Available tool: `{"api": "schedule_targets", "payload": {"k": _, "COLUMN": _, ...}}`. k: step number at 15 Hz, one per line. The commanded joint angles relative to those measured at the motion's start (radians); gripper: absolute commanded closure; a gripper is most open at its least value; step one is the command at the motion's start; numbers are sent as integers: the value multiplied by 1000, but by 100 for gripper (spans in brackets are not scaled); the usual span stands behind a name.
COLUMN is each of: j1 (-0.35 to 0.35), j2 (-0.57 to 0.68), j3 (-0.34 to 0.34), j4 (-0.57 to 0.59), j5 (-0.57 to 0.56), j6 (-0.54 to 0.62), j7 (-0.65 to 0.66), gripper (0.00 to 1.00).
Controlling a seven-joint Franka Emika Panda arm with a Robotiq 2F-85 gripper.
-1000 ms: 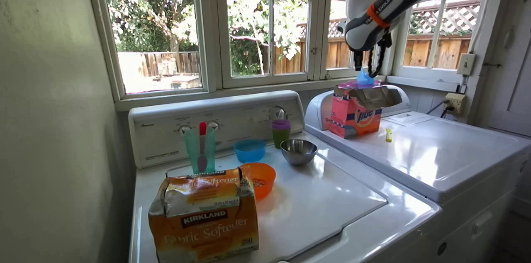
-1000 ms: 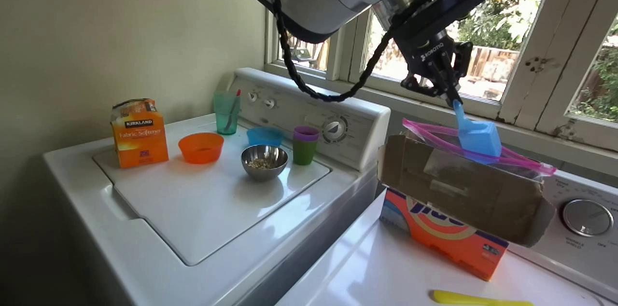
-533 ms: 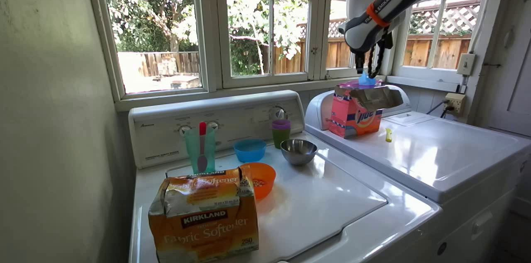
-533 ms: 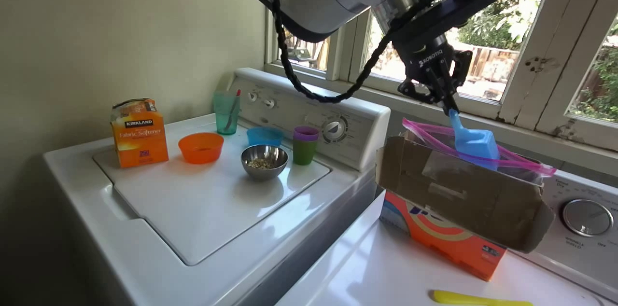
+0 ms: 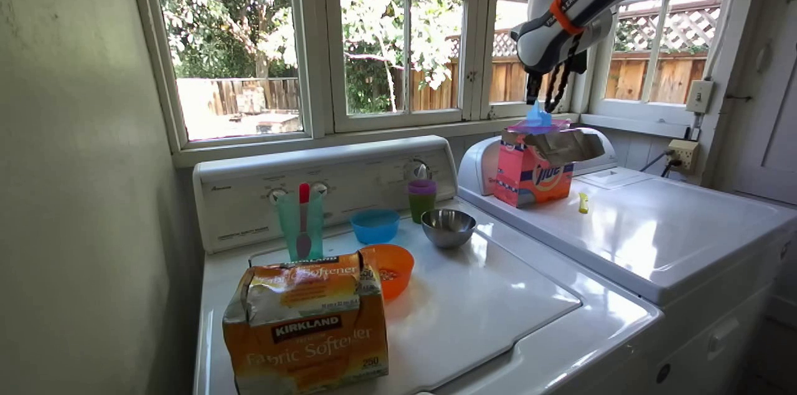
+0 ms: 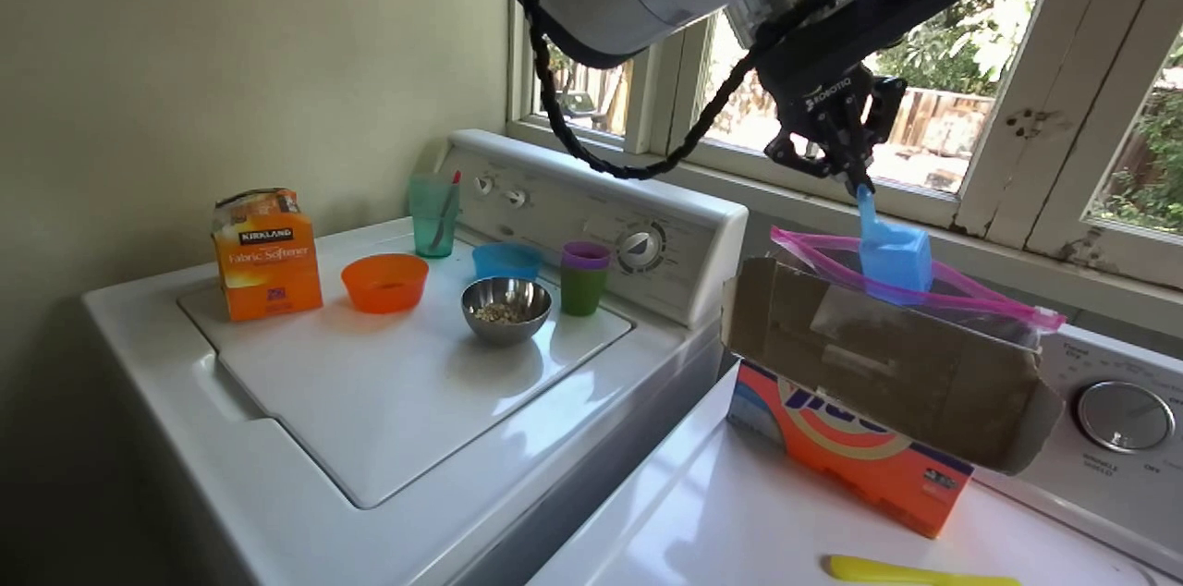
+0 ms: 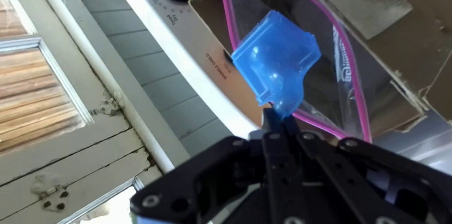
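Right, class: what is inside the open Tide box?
A clear, pink-rimmed bag; the gripper holds a blue scoop at the bag's mouth. The scoop hides part of the interior; the bottom cannot be made out.

End effector [image 6: 859, 185]: ROBOTIQ (carton [image 6: 271, 267]: KIRKLAND)

The gripped end of the translucent blue plastic scoop [image 7: 279, 61] is hidden in the black two-fingered gripper [image 7: 279, 116]; whether its cup holds anything cannot be told. The wrist view's top edge cuts off the clear, pink-rimmed plastic bag [image 7: 354, 75], too dark inside to read. A brown cardboard flap [image 6: 924, 392] covers part of the lettering on the orange Tide carton [image 6: 859, 461]. In an exterior view, the orange Kirkland carton [image 5: 308, 320] hides part of the round orange plastic bowl [image 5: 398, 276], whose contents are too small to identify. The bottom edge of an exterior view clips a slim yellow object [image 6: 910, 572].
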Motion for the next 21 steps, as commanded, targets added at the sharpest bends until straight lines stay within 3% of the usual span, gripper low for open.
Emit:
{"api": "schedule_targets", "payload": {"k": 1, "j1": -29, "j2": -51, "j3": 34, "j4": -78, "j5": 43, "j6": 16, "j7": -102, "gripper": 99}}
{"api": "schedule_targets", "payload": {"k": 6, "j1": -56, "j2": -83, "j3": 48, "j4": -115, "j5": 156, "j6": 97, "j7": -102, "gripper": 99}}
{"api": "schedule_targets", "payload": {"k": 10, "j1": -113, "j2": -122, "j3": 77, "j4": -138, "j5": 344, "j6": 182, "j7": -140, "gripper": 99}}
{"api": "schedule_targets", "payload": {"k": 12, "j1": -164, "j2": -146, "j3": 108, "j4": -150, "j5": 502, "j6": 196, "j7": -197, "gripper": 99}}
{"api": "schedule_targets", "payload": {"k": 14, "j1": -281, "j2": -164, "j3": 223, "j4": -152, "j5": 661, "j6": 191, "j7": -269, "gripper": 99}}
{"api": "schedule_targets", "payload": {"k": 15, "j1": -369, "j2": -165, "j3": 317, "j4": -145, "j5": 741, "j6": 189, "j7": -323, "gripper": 99}}
{"api": "schedule_targets", "payload": {"k": 20, "j1": -708, "j2": -61, "j3": 670, "j4": 3, "j5": 1130, "j6": 106, "j7": -649, "gripper": 99}}
{"api": "schedule_targets", "payload": {"k": 21, "j1": -750, "j2": -37, "j3": 709, "j4": 25, "j5": 1194, "j6": 76, "j7": -717, "gripper": 99}}
